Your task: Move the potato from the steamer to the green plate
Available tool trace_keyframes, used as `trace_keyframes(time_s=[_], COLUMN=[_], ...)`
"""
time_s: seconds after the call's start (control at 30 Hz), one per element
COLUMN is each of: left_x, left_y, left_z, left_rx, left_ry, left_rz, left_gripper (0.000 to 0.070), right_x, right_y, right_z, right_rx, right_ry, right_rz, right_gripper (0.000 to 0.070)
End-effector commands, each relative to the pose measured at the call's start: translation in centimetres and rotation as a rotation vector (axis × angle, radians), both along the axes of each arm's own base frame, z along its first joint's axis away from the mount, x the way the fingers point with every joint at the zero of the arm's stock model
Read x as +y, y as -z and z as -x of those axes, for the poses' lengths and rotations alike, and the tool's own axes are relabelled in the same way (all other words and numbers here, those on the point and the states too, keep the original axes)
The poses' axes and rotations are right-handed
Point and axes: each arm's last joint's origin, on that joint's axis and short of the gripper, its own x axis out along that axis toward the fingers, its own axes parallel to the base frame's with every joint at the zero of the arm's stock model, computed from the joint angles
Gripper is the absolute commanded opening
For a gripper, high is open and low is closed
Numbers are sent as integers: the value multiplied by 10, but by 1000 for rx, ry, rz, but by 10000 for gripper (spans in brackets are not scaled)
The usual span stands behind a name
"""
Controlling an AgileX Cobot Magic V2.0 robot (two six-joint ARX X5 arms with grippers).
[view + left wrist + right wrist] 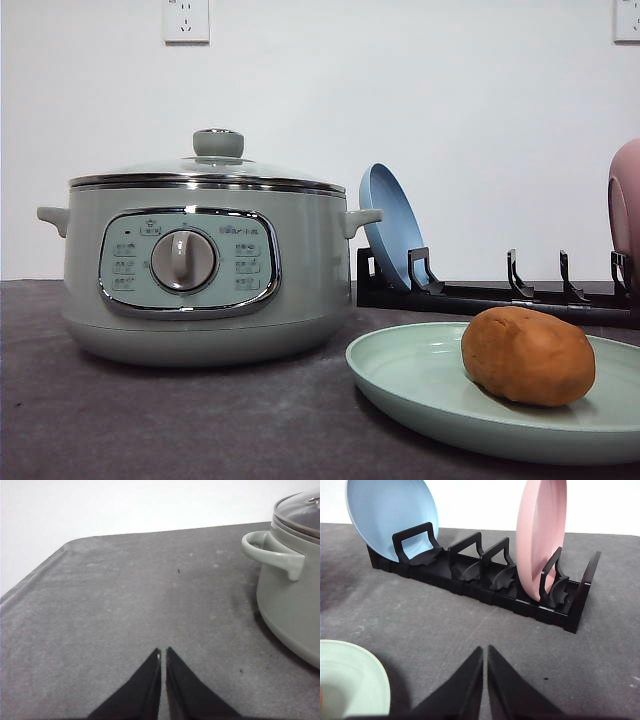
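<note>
The orange-brown potato lies on the pale mint green plate at the front right of the table. The sage-green steamer stands to the left with its glass lid on. In the left wrist view my left gripper is shut over bare grey table, with the steamer's handle and side off to one side. My right gripper is shut with nothing in it, above the table beside the green plate's rim and in front of the rack.
A black dish rack stands behind the plate, holding an upright blue plate and a pink dish. The rack with the blue plate also shows behind the green plate. A white wall backs the grey table.
</note>
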Motion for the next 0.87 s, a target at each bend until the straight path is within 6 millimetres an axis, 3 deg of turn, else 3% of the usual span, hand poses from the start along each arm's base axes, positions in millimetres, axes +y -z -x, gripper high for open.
trace_keyframes(time_s=[0.0,0.83], left_x=[0,0], left_y=[7,7], left_z=[-1,-1], left_rx=[26,26], left_ry=[-4,-4], left_rz=[-3,-3], left_gripper=[11,11], right_x=[0,0], right_y=[1,1], right_z=[0,0], right_rx=[-5,-5], right_ry=[0,0], right_rz=[3,2], right_gripper=[1,1])
